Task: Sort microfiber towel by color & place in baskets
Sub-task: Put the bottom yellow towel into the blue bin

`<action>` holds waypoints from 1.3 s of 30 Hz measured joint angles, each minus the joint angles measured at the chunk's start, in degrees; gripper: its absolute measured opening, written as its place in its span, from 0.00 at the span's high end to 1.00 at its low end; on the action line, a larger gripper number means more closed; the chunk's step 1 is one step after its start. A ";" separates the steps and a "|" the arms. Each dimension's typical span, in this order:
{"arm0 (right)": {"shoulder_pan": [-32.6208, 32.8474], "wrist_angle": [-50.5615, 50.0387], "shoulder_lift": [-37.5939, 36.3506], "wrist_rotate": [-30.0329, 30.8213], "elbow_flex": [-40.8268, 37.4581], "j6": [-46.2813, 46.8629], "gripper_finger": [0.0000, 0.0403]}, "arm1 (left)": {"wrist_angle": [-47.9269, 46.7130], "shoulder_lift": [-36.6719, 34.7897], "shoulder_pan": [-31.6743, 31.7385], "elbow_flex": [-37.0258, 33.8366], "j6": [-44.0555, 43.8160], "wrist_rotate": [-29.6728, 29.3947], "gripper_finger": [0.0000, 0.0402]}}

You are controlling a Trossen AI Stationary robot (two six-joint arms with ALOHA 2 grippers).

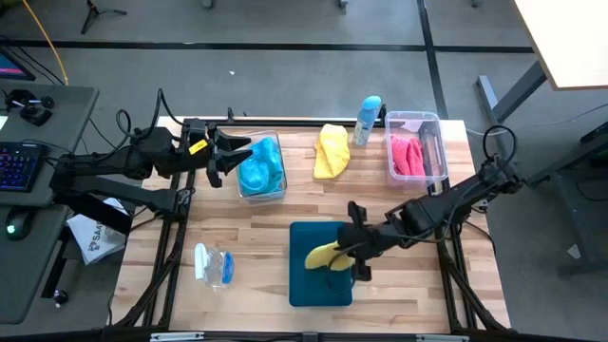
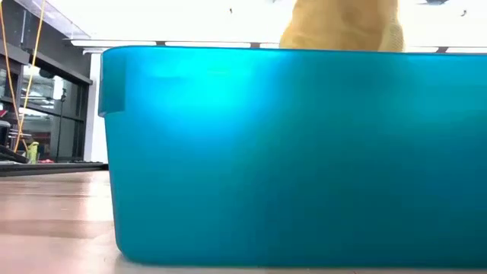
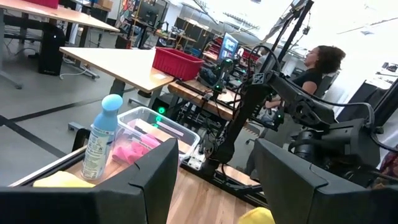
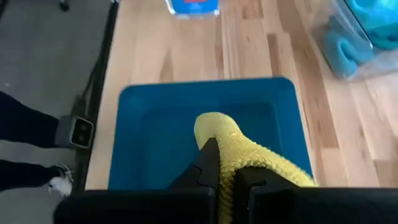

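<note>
Your right gripper (image 1: 353, 249), clamped on a yellow towel (image 1: 323, 255) at lower centre, hangs over the tray (image 1: 306, 285); release off-centre and it may drape the rim. Left gripper (image 1: 220, 157) waits open, upper left.

Non-task stuff: wooden bench (image 1: 285, 204). Spray bottle with light-blue cap (image 1: 368, 120) upright at the far edge. Small clear bottle with blue label (image 1: 213, 265) lying on its side near the front left. Keyboard (image 1: 19, 166) on a side desk to the left. Seated person (image 3: 320, 65) in the background, red bin (image 3: 178, 62) on another table.
</note>
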 joint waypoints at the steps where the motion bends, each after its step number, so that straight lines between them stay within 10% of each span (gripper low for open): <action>1: -0.16 0.94 0.02 -0.45 0.00 -0.64 1.00 | 0.01 0.00 0.00 0.00 0.00 0.00 0.50; 10: -2.71 11.23 5.85 -16.54 0.00 -7.49 1.00 | 0.02 0.00 0.00 0.00 -0.04 -0.01 0.50; 21: -2.78 12.93 10.91 -17.44 0.02 -2.42 0.95 | 0.04 0.00 -0.02 0.00 -1.51 1.49 0.50; 39: -5.38 16.48 9.98 -15.97 0.13 -18.59 0.32 | 0.05 0.00 -0.02 0.00 -1.50 1.49 0.50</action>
